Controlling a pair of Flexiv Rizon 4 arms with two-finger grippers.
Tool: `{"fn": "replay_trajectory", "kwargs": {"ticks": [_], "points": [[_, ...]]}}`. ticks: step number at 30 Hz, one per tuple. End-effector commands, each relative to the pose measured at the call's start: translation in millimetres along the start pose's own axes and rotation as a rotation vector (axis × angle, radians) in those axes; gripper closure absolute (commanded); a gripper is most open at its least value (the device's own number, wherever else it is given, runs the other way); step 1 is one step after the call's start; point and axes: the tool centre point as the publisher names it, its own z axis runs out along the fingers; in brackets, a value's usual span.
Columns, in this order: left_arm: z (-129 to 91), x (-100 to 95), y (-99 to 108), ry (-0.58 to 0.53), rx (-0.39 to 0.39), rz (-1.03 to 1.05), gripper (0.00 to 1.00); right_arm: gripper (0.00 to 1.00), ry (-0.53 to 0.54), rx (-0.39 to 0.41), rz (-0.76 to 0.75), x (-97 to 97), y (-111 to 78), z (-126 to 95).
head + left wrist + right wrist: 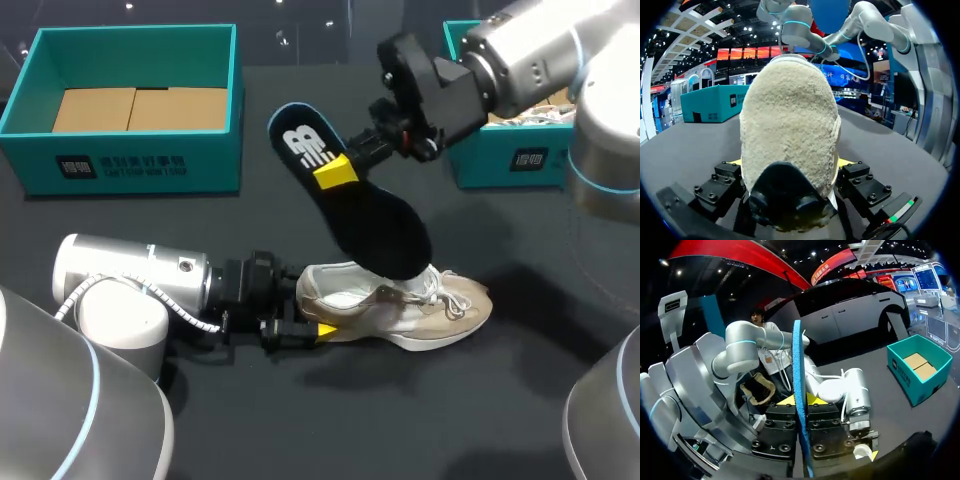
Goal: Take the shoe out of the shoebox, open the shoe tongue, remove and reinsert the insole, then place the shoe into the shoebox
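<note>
On dark surface (480, 400), middle: teal shoebox (140, 160) at back left, well apart. Out of box lies shoe (440, 315), heel clamped in my left pincer (315, 322). Above it, insole (375, 225) pinched edgewise in my right pincer (337, 170), toe end at shoe mouth. Insole step in hand; whether coming out or going in, cannot tell. If going in: feed toe forward, lay flat, left holding heel firm.
</note>
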Motion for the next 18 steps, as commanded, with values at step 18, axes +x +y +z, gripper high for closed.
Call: {"fn": "replay_trajectory", "kwargs": {"ticks": [18], "points": [[-0.9, 0.8, -0.3, -0.001, -0.001, 0.0, 1.0, 1.0, -0.274, -0.264, 0.176, 71.9, -27.8, -18.4]]}}
